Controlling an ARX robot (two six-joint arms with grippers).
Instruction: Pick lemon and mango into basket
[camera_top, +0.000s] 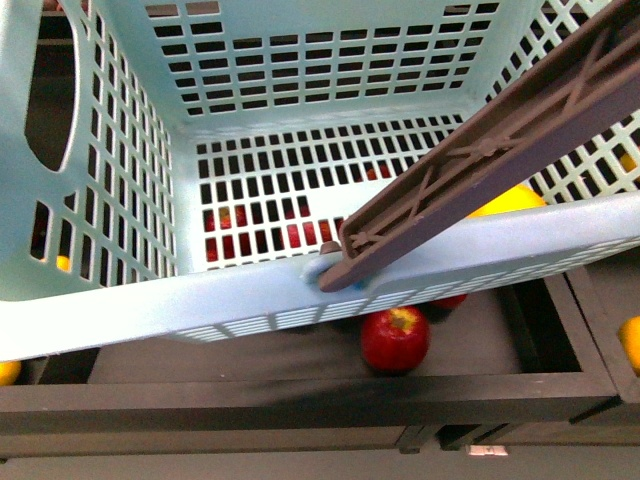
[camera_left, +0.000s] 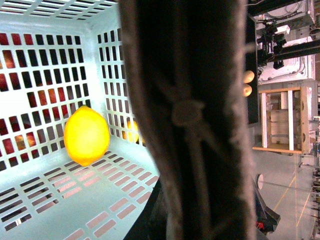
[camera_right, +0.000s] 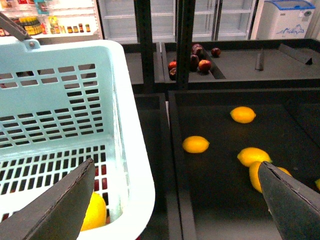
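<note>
right pincer (camera_right: 175, 164) spread empty over basket (camera_right: 135, 150) rim; lemon (camera_right: 100, 212) inside, yellow fruits (camera_right: 195, 144) in bin (camera_right: 220, 125) beside, nearer this arm; left pincer's state unclear.

1. Dark tray (camera_right: 220, 200): four yellow fruits (camera_right: 195, 144) lie loose in it, two of them touching.
2. Red apples (camera_right: 202, 65): clustered in the next bin beyond the tray.
3. Glass-door fridges (camera_right: 160, 20): well beyond the tray.
4. White chest freezer (camera_right: 287, 17): also well beyond the tray, beside those fridges.
</note>
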